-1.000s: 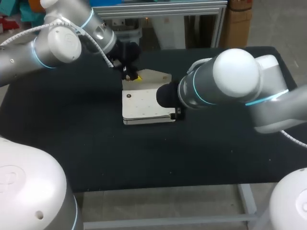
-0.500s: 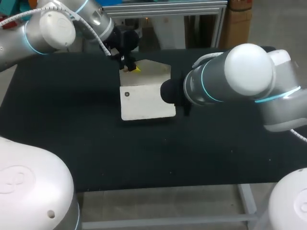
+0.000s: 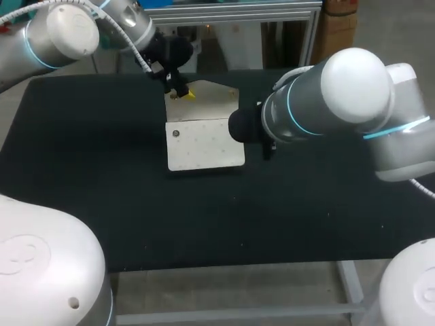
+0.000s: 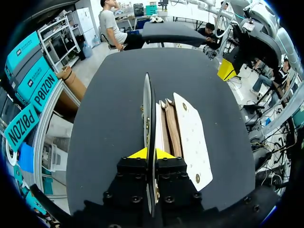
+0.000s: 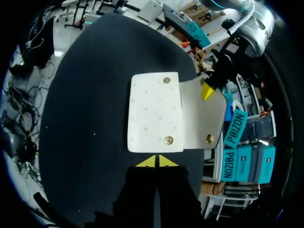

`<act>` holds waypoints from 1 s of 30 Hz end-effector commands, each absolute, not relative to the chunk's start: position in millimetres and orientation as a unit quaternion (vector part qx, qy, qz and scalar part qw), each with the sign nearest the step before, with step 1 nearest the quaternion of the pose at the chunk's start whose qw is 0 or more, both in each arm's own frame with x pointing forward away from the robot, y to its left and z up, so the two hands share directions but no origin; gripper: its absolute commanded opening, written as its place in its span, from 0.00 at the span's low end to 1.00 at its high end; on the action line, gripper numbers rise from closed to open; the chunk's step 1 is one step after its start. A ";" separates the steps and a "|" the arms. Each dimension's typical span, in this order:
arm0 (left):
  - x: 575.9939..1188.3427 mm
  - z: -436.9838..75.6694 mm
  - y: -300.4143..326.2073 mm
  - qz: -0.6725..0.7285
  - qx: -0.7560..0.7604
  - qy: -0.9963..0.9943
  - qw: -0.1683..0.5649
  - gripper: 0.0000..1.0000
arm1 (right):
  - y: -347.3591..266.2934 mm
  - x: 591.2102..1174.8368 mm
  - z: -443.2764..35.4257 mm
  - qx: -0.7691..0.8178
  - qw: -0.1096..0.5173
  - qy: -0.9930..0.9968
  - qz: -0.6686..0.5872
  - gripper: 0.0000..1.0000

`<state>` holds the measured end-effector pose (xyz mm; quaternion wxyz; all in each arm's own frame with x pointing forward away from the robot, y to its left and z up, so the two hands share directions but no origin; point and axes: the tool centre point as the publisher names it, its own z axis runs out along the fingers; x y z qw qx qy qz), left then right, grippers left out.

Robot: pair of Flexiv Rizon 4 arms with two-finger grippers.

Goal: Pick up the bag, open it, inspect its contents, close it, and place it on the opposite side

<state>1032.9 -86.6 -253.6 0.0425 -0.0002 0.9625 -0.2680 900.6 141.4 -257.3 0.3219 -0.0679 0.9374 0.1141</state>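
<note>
- Bag (image 3: 204, 142), cream with small dots, is held up above the black surface (image 3: 102, 176), a little toward 12 o'clock from the middle in the head view.
- Its flap (image 3: 212, 102) is open, spread back from the body toward 12 o'clock.
- The left arm (image 3: 61, 34) comes in from 10 o'clock. The left claw (image 3: 182, 94) sits at the flap's 11 o'clock corner.
- In the left wrist view the flap (image 4: 147, 109) runs edge-on straight out from the left claw (image 4: 150, 153). Both yellow tips press it from either side, so this claw grips the flap.
- Just beside the flap in that view, the bag's mouth gapes, showing brown lining (image 4: 172, 128) in folds and the cream front panel (image 4: 190, 137) beyond it.
- Metal studs show: one at the front panel's 10 o'clock corner (image 3: 175, 134) in the head view, and four in the right wrist view, two on the panel (image 5: 168, 140) and two on the flap.
- The right arm (image 3: 353, 102) reaches in from 3 o'clock, its wrist over the bag's 3 o'clock edge, hiding its claw from the head camera.
- In the right wrist view the right claw (image 5: 155, 162) has its yellow tips pressed together with nothing between them, just short of the bag's near edge. Whether they touch it I cannot tell.
</note>
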 end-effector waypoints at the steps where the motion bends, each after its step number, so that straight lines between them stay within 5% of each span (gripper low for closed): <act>1: 1033.5 -252.2 -87.1 -0.267 0.000 0.963 0.042 0.00 | 141.3 900.3 -257.0 -0.068 0.322 0.938 0.113 0.00; 30: 991.6 -216.1 -115.7 -0.241 0.004 0.965 0.107 0.00 | 141.3 944.4 -250.5 -0.085 0.350 0.927 0.105 0.00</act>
